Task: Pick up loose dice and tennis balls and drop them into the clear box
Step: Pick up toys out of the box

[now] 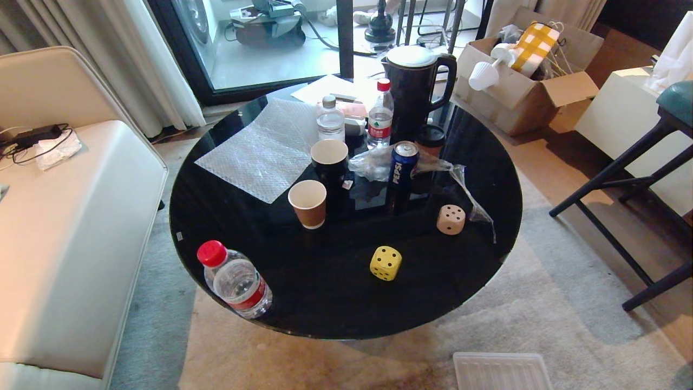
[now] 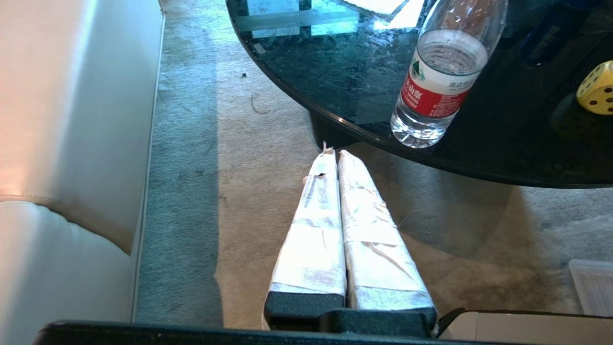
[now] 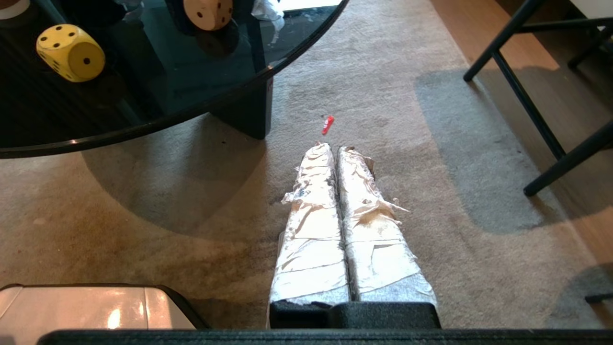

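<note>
While both arms are hanging parked over the carpet off the table's near edge, the left gripper point(image 2: 334, 152) and the right gripper point(image 3: 333, 146) are each keeping taped fingers pressed together, empty. On the round black table point(image 1: 303, 309), a yellow die point(image 1: 385, 263) is sitting at about six o'clock, a tan die point(image 1: 451, 219) at about four o'clock.
</note>
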You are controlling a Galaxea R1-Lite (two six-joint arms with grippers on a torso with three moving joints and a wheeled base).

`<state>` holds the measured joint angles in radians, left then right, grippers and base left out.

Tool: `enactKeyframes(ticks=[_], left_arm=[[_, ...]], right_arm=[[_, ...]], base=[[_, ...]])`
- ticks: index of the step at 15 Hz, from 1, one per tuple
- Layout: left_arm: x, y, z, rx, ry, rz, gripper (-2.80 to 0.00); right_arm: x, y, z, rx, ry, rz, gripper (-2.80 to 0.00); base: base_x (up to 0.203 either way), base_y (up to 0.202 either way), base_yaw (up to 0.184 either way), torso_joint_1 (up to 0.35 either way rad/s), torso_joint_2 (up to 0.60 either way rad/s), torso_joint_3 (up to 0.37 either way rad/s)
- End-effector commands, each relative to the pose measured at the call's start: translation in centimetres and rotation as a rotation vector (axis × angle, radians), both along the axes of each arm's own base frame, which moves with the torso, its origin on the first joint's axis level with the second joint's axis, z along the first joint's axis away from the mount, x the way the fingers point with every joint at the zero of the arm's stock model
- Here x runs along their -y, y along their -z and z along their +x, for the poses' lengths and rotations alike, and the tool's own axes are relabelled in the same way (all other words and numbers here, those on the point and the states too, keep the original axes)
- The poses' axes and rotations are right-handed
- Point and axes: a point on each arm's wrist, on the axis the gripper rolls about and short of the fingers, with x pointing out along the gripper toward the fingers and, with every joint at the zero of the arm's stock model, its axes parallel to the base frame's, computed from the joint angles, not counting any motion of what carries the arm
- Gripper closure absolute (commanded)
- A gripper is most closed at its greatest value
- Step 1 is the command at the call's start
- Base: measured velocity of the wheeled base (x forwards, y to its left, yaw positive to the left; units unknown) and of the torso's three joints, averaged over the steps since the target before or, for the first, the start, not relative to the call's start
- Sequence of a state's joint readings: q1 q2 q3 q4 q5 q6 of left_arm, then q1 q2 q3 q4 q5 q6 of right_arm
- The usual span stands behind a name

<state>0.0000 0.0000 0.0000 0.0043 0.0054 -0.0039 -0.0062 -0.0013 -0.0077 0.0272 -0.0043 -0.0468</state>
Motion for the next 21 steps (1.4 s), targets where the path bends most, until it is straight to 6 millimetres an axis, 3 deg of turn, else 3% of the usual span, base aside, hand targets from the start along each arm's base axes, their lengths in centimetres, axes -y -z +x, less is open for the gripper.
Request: enactKeyframes(ticks=[1,4,8,10,12,14,18,21], left_arm=[[0.0,0.0,0.0,0.0,-0.001,-0.001,0.0],[0.0,0.0,0.0,0.0,-0.001,-0.001,0.0],[0.0,0.0,0.0,0.0,-0.001,-0.001,0.0],[0.0,0.0,0.0,0.0,-0.001,-0.001,0.0],[0.0,0.0,0.0,0.0,-0.001,-0.001,0.0],[0.0,0.0,0.0,0.0,-0.001,-0.001,0.0],[0.0,0.0,0.0,0.0,-0.001,-0.001,0.0],[0.0,0.0,0.0,0.0,-0.001,-0.002,0.0]], right_arm=[[0.0,0.0,0.0,0.0,0.0,-0.001,0.0],[0.0,-0.2,-0.1,-0.005,0.0,-0.003,0.0],[-0.1,-6.5,-1.1,-0.044,-0.05,0.056,0.0],[-0.2,-9.7,-0.2,-0.153,-0.09,0.106,0.0],[-0.3,-11.0,0.5,-0.222,-0.118,0.142,0.0],[-0.3,-12.9,4.0,-0.28,-0.129,0.159,0.0],[-0.3,-15.0,16.2,-0.415,-0.141,0.21,0.0],[-0.4,-15.6,22.0,-0.393,-0.191,0.232,0.0]], base=[[0.0,0.0,0.0,0.0,0.0,0.0],[0.0,0.0,0.0,0.0,0.0,0.0],[0.0,0.0,0.0,0.0,0.0,0.0],[0.0,0.0,0.0,0.0,0.0,0.0],[0.0,0.0,0.0,0.0,0.0,0.0],[0.0,0.0,0.0,0.0,0.0,0.0],[0.0,0.0,0.0,0.0,0.0,0.0],[0.0,0.0,0.0,0.0,0.0,0.0]])
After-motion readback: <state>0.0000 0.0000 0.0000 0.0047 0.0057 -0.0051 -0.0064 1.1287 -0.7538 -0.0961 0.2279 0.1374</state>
